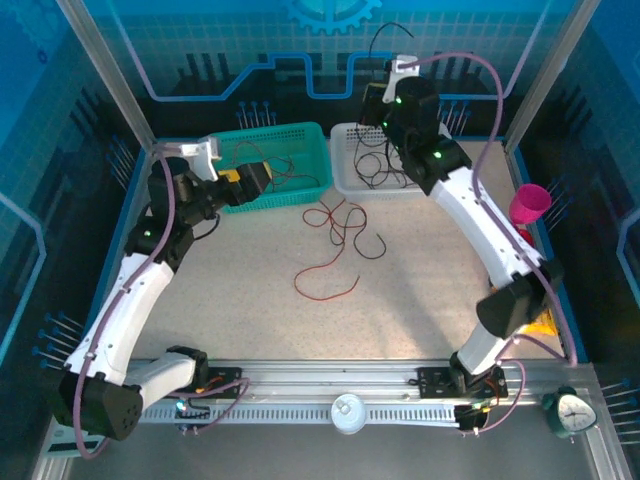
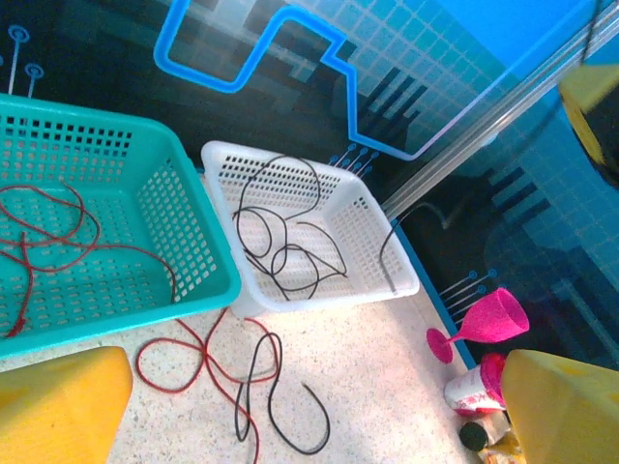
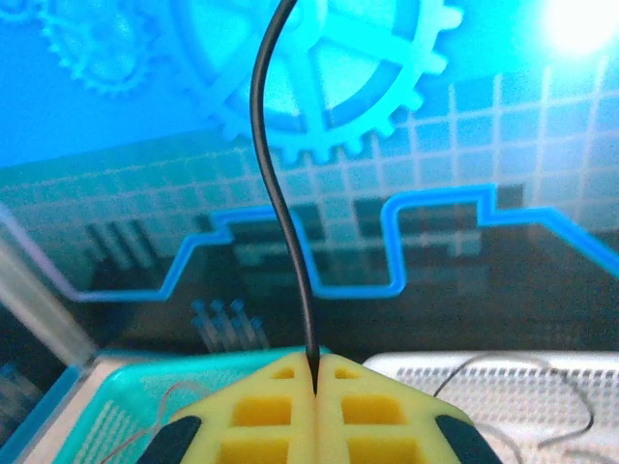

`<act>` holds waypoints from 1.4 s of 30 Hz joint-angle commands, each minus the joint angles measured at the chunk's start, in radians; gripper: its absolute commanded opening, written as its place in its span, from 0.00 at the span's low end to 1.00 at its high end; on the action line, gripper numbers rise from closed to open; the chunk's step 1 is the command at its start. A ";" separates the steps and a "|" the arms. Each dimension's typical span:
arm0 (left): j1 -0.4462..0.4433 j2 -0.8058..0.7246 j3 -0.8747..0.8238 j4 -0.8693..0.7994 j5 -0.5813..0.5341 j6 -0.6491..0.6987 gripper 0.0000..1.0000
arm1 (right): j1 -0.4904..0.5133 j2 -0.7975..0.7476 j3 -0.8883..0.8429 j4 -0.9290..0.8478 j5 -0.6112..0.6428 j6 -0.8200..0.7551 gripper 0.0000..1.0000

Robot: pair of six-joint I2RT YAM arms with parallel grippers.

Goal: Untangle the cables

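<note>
Right wrist view: black cable, pinched in the closed right tool, exits the top edge; its far end is unseen.

Left wrist view: teal basket and its red cables are cut by the left edge. Small containers at the bench right edge are partly hidden by a finger of the left tool; kind indeterminate.

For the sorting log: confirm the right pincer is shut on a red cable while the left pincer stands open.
Wrong colour: the right pincer is shut on a black cable, not red; the right wrist view shows it. The left pincer does stand open.
</note>
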 commanded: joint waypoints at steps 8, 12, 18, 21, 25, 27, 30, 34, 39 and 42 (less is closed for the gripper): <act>-0.091 -0.018 -0.028 -0.019 -0.003 -0.007 0.99 | -0.127 0.458 0.345 -0.020 0.093 -0.082 0.00; -0.124 -0.012 -0.013 -0.051 -0.011 0.013 0.99 | -0.161 0.593 0.467 -0.152 -0.008 -0.038 0.00; -0.135 -0.007 -0.005 -0.047 -0.019 0.016 0.99 | -0.171 0.582 0.331 -0.199 -0.072 0.032 0.00; -0.144 0.000 0.001 -0.044 -0.022 0.018 0.99 | -0.197 0.569 0.246 -0.223 -0.112 0.107 0.00; -0.154 0.004 0.004 -0.046 -0.027 0.021 0.99 | -0.237 0.557 0.178 -0.258 -0.182 0.189 0.00; -0.158 0.004 0.004 -0.044 -0.033 0.020 0.99 | -0.251 0.546 0.156 -0.266 -0.207 0.202 0.01; -0.166 0.006 0.007 -0.042 -0.041 0.023 0.99 | -0.269 0.526 0.146 -0.293 -0.238 0.217 0.24; -0.178 0.017 0.018 -0.055 -0.057 0.041 0.99 | -0.285 0.470 0.130 -0.315 -0.281 0.243 0.61; -0.200 0.050 0.025 -0.106 -0.072 0.076 0.99 | -0.290 0.378 0.099 -0.351 -0.311 0.267 0.72; -0.223 0.073 0.004 -0.129 -0.116 0.095 0.99 | -0.287 0.291 0.014 -0.318 -0.333 0.286 0.73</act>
